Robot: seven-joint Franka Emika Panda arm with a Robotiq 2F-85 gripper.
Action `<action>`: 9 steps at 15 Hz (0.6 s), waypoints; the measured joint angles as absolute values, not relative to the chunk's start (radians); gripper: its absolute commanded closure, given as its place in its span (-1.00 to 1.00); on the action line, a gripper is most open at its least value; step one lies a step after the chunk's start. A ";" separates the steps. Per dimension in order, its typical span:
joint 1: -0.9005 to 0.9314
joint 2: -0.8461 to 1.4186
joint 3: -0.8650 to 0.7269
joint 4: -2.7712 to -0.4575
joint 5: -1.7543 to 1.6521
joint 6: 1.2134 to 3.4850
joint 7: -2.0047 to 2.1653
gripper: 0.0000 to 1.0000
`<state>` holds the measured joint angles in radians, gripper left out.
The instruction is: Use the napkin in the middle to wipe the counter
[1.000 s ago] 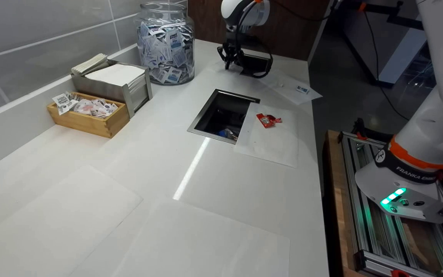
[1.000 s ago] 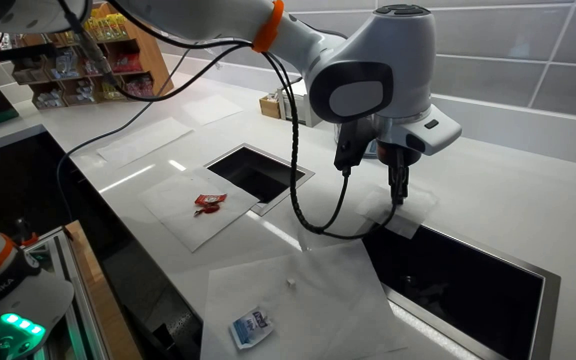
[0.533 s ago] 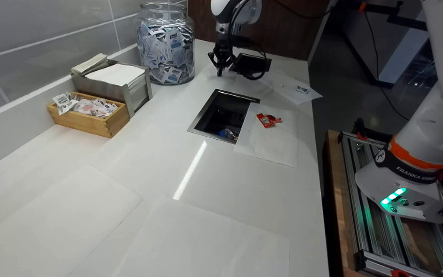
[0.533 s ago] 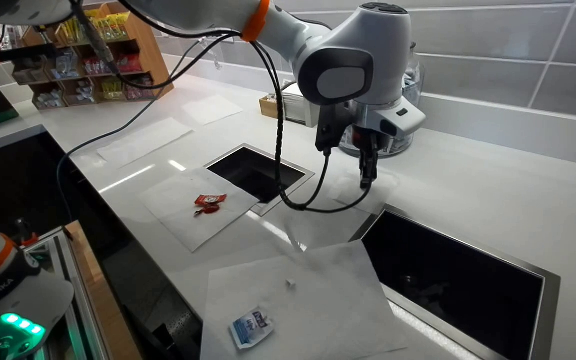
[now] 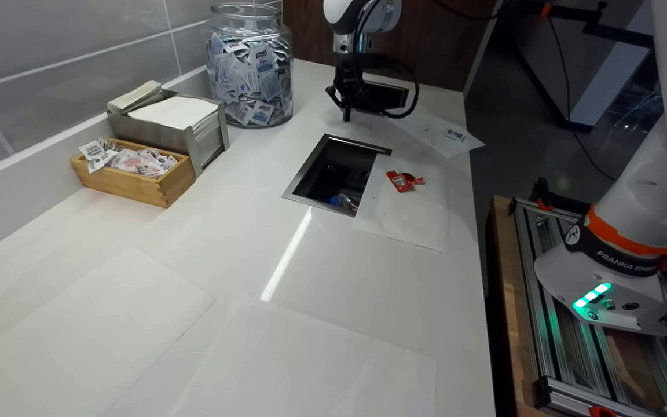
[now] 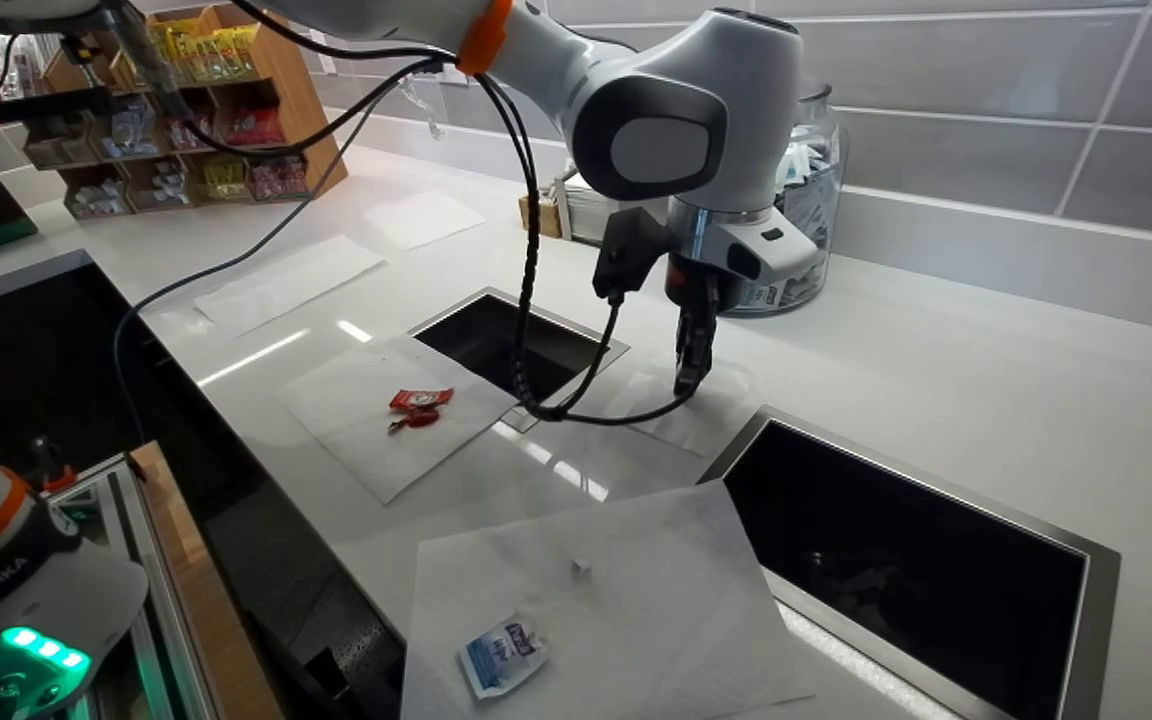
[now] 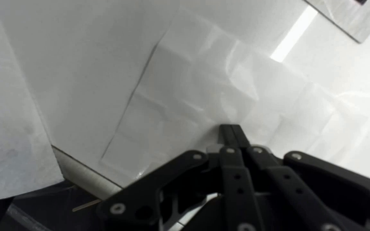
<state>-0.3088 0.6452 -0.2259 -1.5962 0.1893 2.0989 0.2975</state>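
Note:
The napkin (image 7: 201,86) is a thin, creased white sheet lying flat on the glossy white counter (image 5: 212,231). In an exterior view the napkin (image 6: 686,432) lies between the small and the large dark openings. My gripper (image 7: 231,125) points down at the napkin's middle, and its fingertips are together. Creases in the napkin run in to the tips, and the napkin follows them, so the gripper looks shut on it; the pinched cloth itself is hidden. The gripper also shows in both exterior views (image 5: 346,119) (image 6: 684,390).
A large opening's metal rim (image 6: 1099,600) is close to the napkin. A smaller opening's rim (image 6: 616,350) is on the other side. Paper sheets hold a red wrapper (image 6: 421,400) and a wipe packet (image 6: 503,655). A glass jar (image 5: 252,75) stands against the wall. My cable loop hangs low.
My gripper has slid the napkin along the counter from over the large opening's edge toward the small opening. It first moved toward the wall, then back from it.

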 measured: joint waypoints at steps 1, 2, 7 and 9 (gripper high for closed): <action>-0.306 0.642 -0.226 -1.600 0.187 2.099 0.296 1.00; -0.303 0.641 -0.224 -1.602 0.187 2.099 0.293 1.00; -0.277 0.635 -0.196 -1.606 0.187 2.087 0.286 1.00; -0.261 0.634 -0.185 -1.605 0.186 2.087 0.278 1.00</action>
